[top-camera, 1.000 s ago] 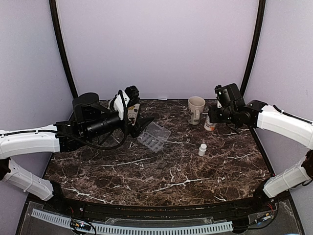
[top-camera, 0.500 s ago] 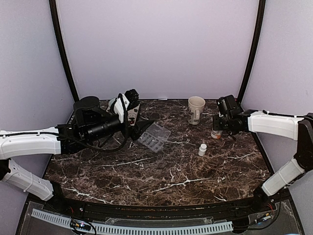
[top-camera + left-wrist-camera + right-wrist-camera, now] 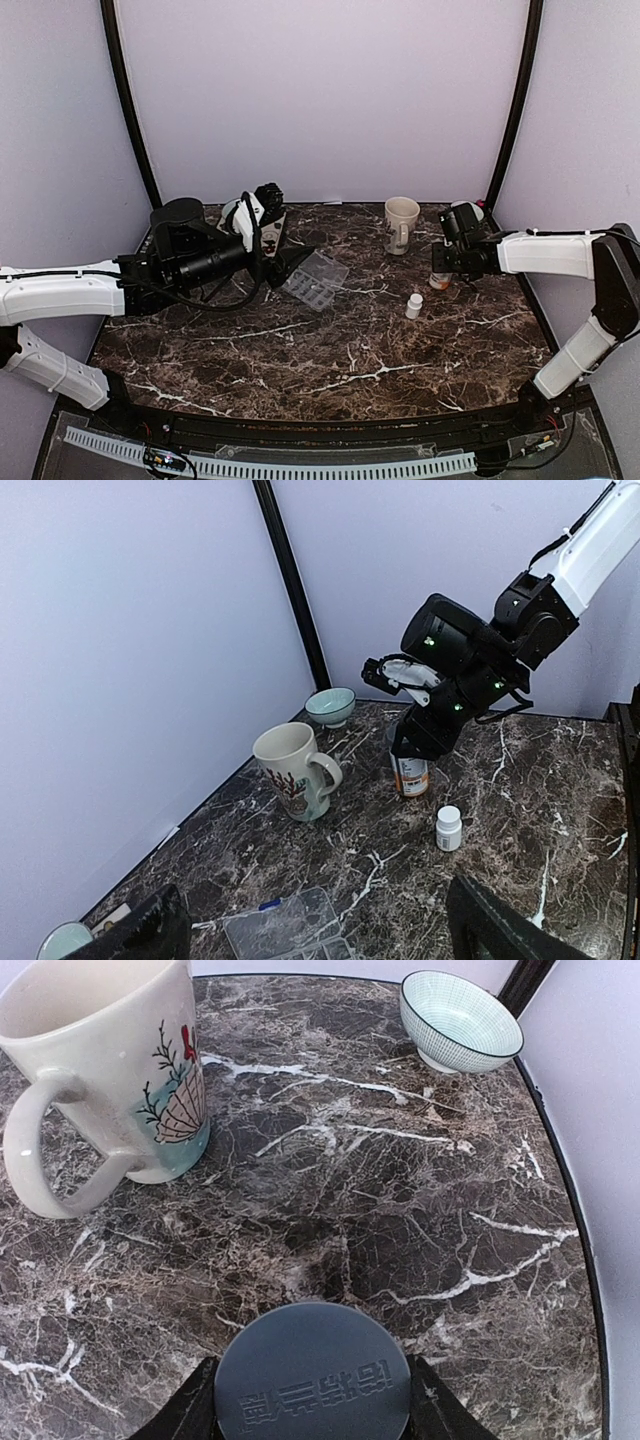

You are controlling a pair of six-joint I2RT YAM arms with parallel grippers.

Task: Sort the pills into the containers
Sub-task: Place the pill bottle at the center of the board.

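Observation:
The clear pill organizer [image 3: 315, 278] lies flat on the marble left of centre, and its cells [image 3: 295, 930] show low in the left wrist view. My left gripper [image 3: 288, 250] hovers high above the table, to the left of it, open wide, with nothing between its black fingers [image 3: 150, 930]. My right gripper [image 3: 447, 258] is shut on the round cap [image 3: 312, 1380] of the orange pill bottle [image 3: 410, 776]. The bottle stands upright at the table's right rear. No loose pills show in any view.
A small white bottle [image 3: 413, 305] stands just in front of the orange one. A cream mug [image 3: 401, 222] with a shell print sits at the back centre. A pale patterned bowl [image 3: 460, 1020] rests in the back right corner, and another bowl [image 3: 65, 942] sits near the left gripper.
My right gripper has come down and forward with the orange bottle, from raised beside the mug to low over the marble. The left arm has hardly moved.

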